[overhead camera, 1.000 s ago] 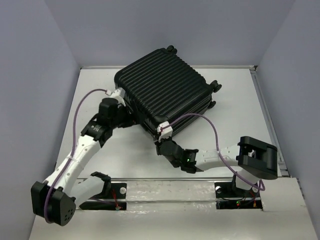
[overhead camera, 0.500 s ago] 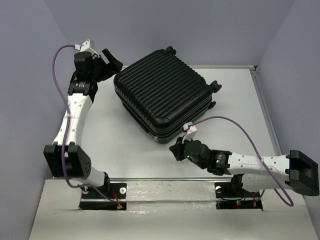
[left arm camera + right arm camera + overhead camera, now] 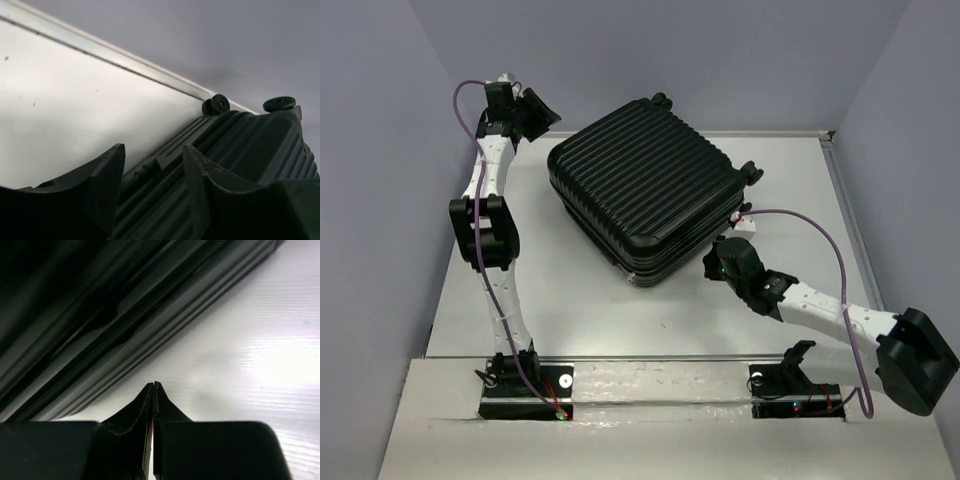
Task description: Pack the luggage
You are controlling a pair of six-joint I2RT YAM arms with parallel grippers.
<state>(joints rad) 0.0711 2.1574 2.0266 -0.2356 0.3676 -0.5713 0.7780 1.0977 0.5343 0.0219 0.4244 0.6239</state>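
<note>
The luggage [image 3: 645, 185] is a black ribbed hard-shell suitcase lying closed and flat at the table's middle back, its caster wheels [image 3: 752, 172] toward the right and back. My left gripper [image 3: 542, 112] is raised high at the back left, open and empty, just left of the suitcase's far corner. In the left wrist view its fingers [image 3: 105, 170] frame the suitcase's ribbed shell [image 3: 250, 150] and two wheels [image 3: 216, 104]. My right gripper [image 3: 712, 262] is shut and empty, low by the suitcase's near right side. The right wrist view shows its closed tips [image 3: 153, 386] just off the suitcase's edge seam [image 3: 150, 325].
A raised rim [image 3: 840, 190] runs along the table's right and back edges. Purple walls enclose the table on three sides. The arm bases [image 3: 525, 385] sit on a rail at the near edge. Bare white table [image 3: 560, 290] lies left and in front of the suitcase.
The left arm stretched further up and back, its gripper now near the suitcase's far left corner. The right gripper moved right and back along the suitcase's near side. The suitcase has not moved.
</note>
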